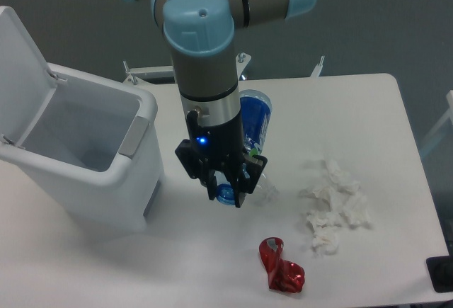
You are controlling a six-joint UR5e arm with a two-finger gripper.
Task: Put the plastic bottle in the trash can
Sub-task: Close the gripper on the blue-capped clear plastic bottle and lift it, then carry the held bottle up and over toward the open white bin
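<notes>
The plastic bottle (255, 118), blue and translucent with white markings, is right behind my wrist, which partly hides it. My gripper (226, 193) hangs just in front of it. Between and below its two black fingers shows the end of the blue bottle; I cannot tell whether the fingers touch it. A small clear bottle (265, 190) lies on the white table below. The trash can (145, 180), white with a grey panel (133, 138) at its rim, stands to the left with its lid (21, 74) flipped open.
A crushed red can (283, 267) lies near the front edge. Crumpled white tissue (334, 205) lies to the right. A black object (440, 274) sits at the table's front right corner. Metal brackets (141, 74) stand at the back edge.
</notes>
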